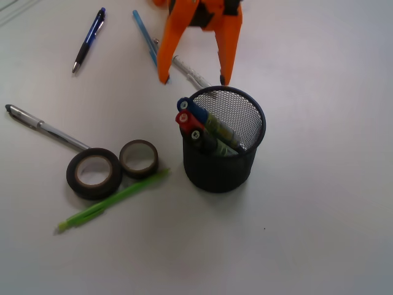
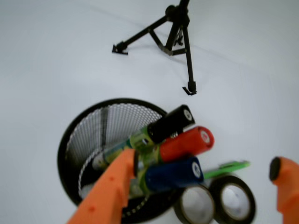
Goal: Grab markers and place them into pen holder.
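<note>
An orange plastic tool [image 1: 195, 80] hangs with its jaws spread apart and nothing between them, just behind the rim of the black wire-mesh pen holder [image 1: 236, 175] on a pale, matte counter [image 1: 319, 233]. All three markers [image 1: 202, 128] already stand inside the cup, leaning together against its near-left wall, their long axes tilted up and toward the camera from the cup's floor. The blue-capped marker [image 1: 190, 109] lies closest to the tool, the red-capped marker [image 1: 184, 119] in the middle, the black-capped marker [image 1: 199, 137] nearest the front. From the wrist view the caps read as thick, smooth cylinders with white end plugs, the barrels wrapped in glossy green-yellow labels; one orange finger crosses in front of the barrels, though whether it touches them is hard to tell in the blur.

By these views the sorting looks finished, so the tool's next move is likely up and away from the rim.

Two dark tape rolls [image 1: 93, 173] touch a slim lime-green pen [image 1: 113, 200] left of the cup; thin pens [image 1: 89, 38] lie about, two of them close together.
</note>
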Controlling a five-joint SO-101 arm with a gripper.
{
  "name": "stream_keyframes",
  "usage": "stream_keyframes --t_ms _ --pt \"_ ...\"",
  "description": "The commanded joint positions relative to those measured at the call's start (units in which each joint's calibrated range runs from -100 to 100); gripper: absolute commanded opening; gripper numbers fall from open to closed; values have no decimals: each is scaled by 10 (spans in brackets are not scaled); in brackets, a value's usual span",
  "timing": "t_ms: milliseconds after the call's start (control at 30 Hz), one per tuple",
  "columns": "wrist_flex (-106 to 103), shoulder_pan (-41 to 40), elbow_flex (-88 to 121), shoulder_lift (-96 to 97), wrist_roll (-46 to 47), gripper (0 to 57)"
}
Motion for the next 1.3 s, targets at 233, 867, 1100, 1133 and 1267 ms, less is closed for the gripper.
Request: stream_keyframes --t_ms 233,867,1100,1133,1267 --pt "364 102 -17 -259 303 315" --pt "369 63 439 -634 386 139" --pt "486 59 517 -809 375 5" --pt "497 59 523 -809 375 6" --pt "498 59 533 -795 373 6"
